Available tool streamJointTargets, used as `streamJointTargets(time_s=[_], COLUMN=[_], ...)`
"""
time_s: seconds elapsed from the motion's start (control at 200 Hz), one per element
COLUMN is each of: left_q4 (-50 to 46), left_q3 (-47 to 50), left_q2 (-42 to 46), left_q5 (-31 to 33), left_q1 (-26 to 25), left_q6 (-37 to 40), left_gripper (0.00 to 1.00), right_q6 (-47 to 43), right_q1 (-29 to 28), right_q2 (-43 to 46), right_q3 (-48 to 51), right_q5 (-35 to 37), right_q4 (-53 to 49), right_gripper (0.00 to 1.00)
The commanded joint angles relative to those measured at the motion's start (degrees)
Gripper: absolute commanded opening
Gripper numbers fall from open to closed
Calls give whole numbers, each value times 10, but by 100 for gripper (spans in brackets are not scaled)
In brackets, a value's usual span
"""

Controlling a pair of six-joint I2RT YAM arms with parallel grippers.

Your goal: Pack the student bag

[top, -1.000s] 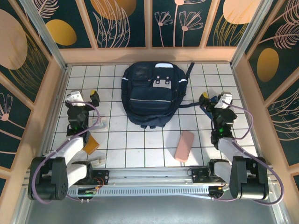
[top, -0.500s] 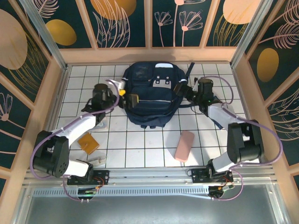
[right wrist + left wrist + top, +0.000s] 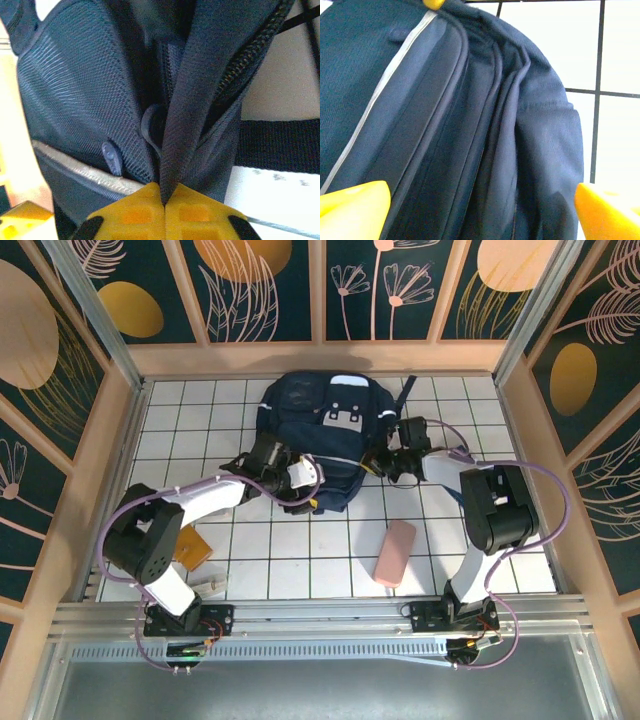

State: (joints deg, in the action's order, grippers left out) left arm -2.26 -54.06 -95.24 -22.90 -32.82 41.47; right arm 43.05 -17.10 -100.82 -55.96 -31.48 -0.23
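We see the white tiled table (image 3: 300, 560) walled in by patterned panels, and the student bag (image 3: 325, 435) lies at its far middle, front pocket up, far larger than anything else on it. A black strap (image 3: 405, 395) trails from its far right corner onto the tiles.

Both arms reach inward to the bag. The left arm lies across the bag's near left corner and hides part of it from above. The left gripper (image 3: 298, 495) sits at the near edge. In the left wrist view that gripper (image 3: 480, 215) stands wide, its yellow fingers (image 3: 350, 210) far apart on either side of the navy folds, gripping nothing we can see. A pale stripe (image 3: 385, 85) runs along the pocket there.

The right gripper (image 3: 385, 462) presses against the bag's right side. In its wrist view the right gripper (image 3: 165, 200) is clamped tight on a fold of the bag's fabric beside a zip (image 3: 240, 70).

A pink case (image 3: 394, 552) lies on the tiles nearer the arm bases, well apart from the bag. An orange-brown flat thing (image 3: 193, 548) is partly hidden behind the left arm, and a small white item (image 3: 212, 583) lies just nearer the base
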Motion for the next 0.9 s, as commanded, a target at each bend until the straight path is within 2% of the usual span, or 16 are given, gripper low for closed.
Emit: streamJointTargets(time_s=[0.0,0.185,0.285,0.365,0.465,0.485,0.49,0.495,0.505,0.535,0.556,0.651,0.721,0.781,0.841,0.891], left_q4=[7,28,46,53,50,48,47,46,45,40,38,42,48,50,48,46], left_q3=[-39,-62,-69,-82,-102,-105,-106,-107,-108,-111,-111,-90,-69,-62,-64,-66], left_q2=[-8,-47,-64,-74,-83,-82,-82,-81,-80,-75,-69,-34,1,16,24,29], left_q5=[18,67,87,99,112,112,112,112,110,105,99,53,14,-4,-11,-18], left_q1=[-11,-35,-39,-38,-39,-39,-39,-39,-39,-38,-38,-39,-38,-39,-38,-39], left_q6=[68,88,78,51,24,19,19,17,15,10,7,1,5,-3,-11,-11], left_gripper=[89,77,68,45,0,0,0,0,0,0,0,0,0,0,0,0], right_q6=[12,51,50,49,23,10,1,1,-11,-40,-70,-267,-371,-416,-474,-519], right_q1=[-20,-38,-51,-57,-55,-54,-53,-53,-52,-49,-49,-40,-12,32,79,101], right_q2=[46,69,67,68,74,77,79,79,82,86,93,124,160,191,216,229], right_q3=[-41,-66,-83,-83,-83,-84,-85,-85,-86,-91,-94,-102,-55,3,68,104], right_q5=[-35,-84,-73,-68,-44,-40,-38,-38,-35,-26,-16,65,113,71,-36,-53], right_q4=[-9,-9,-22,-22,-49,-56,-62,-62,-71,-87,-99,-183,-169,-112,-49,-1], right_gripper=[0,0,0,0,2,11,18,18,27,42,47,52,53,54,55,56])
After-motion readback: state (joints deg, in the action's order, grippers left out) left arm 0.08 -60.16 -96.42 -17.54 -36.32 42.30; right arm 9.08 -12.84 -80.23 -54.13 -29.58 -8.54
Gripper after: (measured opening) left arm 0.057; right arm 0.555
